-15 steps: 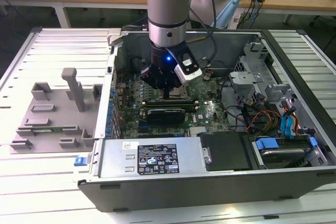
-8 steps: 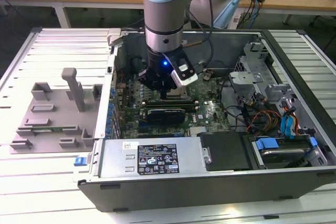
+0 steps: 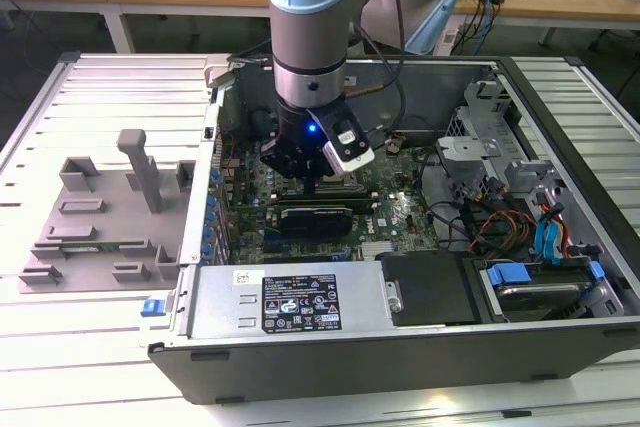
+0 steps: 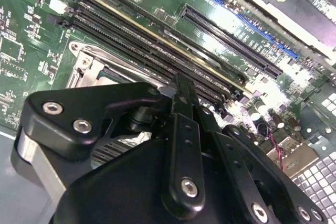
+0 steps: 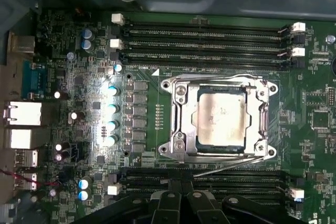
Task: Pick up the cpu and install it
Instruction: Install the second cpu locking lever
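While the arm (image 3: pixel 310 17) reaches down into the open computer case (image 3: pixel 560 277) in the exterior view, its gripper (image 3: pixel 303 179) hangs low over the green motherboard (image 3: pixel 395 212), just above the long black card (image 3: pixel 315 215) that lies across the board. In the first wrist view the cpu (image 5: pixel 221 117) sits inside the socket (image 5: pixel 181 121), its silvery top facing up and framed by the metal bracket with a screw at each of the 4 corners; nothing touches it, and the gripper (image 5: pixel 181 195) stands apart from it at the picture's edge, over the memory slots (image 5: pixel 210 182) on the near side of the socket. Another bank of memory slots (image 5: pixel 205 43) runs along the socket's far side, and a row of blue-topped capacitors (image 5: pixel 111 114) stands beside it. In the second wrist view the black fingers (image 4: pixel 181 119) come together to a thin line with nothing between them, so the gripper (image 4: pixel 179 85) is pressed together and empty, poised over the memory slots (image 4: pixel 157 51) with a corner of the socket bracket (image 4: pixel 86 69) showing beside it. Toward the exterior view's left, outside the case, a grey tray (image 3: pixel 100 222) rests on the slatted white table (image 3: pixel 60 347), well apart from the gripper. A metal power supply box (image 3: pixel 290 297) fills the case's near side.
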Available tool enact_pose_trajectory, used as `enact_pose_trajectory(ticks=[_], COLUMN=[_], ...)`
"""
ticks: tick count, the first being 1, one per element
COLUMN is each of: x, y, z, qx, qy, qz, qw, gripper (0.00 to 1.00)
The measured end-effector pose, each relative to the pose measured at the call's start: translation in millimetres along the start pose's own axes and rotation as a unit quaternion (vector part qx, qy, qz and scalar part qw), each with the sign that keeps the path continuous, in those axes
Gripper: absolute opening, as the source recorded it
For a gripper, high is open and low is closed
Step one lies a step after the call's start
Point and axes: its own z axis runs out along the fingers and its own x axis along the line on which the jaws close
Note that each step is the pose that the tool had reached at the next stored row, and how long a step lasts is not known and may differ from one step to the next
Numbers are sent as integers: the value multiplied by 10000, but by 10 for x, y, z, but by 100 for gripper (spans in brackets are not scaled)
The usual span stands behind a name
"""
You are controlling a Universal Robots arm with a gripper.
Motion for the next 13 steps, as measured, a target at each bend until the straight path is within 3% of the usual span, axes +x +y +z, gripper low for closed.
enact_pose_trajectory(ticks=[3, 7, 13], x=[11, 37, 85], y=[0, 0, -5], z=[14, 45, 124], qx=[-85, -274, -489], qy=[-2, -7, -12], qz=[2, 10, 16], qw=[10000, 9996, 9988], gripper=[11, 11, 11])
